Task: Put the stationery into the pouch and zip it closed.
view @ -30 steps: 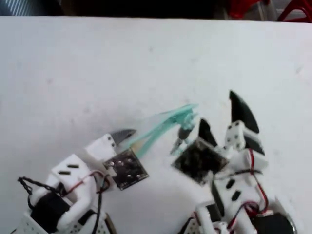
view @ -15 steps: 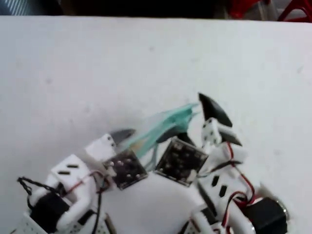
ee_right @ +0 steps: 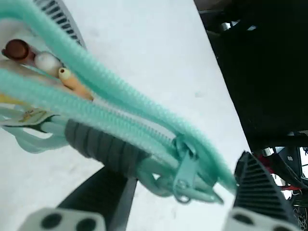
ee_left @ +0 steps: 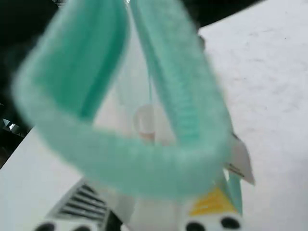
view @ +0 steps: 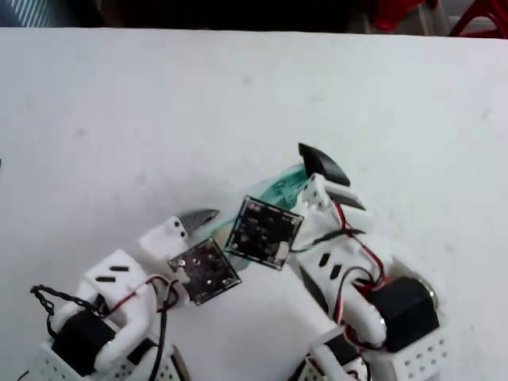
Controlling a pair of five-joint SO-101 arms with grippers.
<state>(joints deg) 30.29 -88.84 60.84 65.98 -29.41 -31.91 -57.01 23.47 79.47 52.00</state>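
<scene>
Two grips share the work: my left fingers (view: 197, 217) clamp one end of the pouch (ee_left: 144, 168) to steady it, stationery (ee_right: 72, 82) inside, mouth unzipped, while my right fingers (ee_right: 260, 187) stand wide astride the pull (ee_right: 185, 171) at the far end, placed, I judge, to zip.

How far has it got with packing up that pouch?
Done: the stationery lies inside the pouch; pen ends show in its mouth. In hand: the right gripper is open with the zip pull between its fingers, and the left gripper is at the pouch's other end. Left: the zip is open, so pulling it closed is not yet done.
</scene>
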